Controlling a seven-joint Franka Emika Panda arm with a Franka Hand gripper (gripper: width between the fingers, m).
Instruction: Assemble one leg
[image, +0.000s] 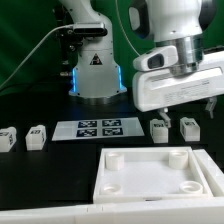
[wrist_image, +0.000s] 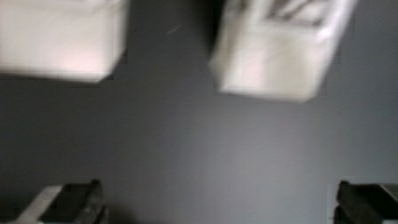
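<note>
Currently the gripper (image: 185, 106) hovers above the table (image: 40, 165), its fingers (wrist_image: 71, 204) spread wide and holding nothing; beneath it, at the exterior view's right, stand one leg (image: 159, 129) and a second leg (image: 189, 127) just beside it, both behind the white tabletop (image: 150, 172); two more legs (image: 37, 137) sit well apart at the exterior view's left, left of the marker board (image: 98, 127). Likely risk: with the pair so close, a descent centred between them could knock one over or trap both; the wrist view is blurred, so alignment cannot be judged.
</note>
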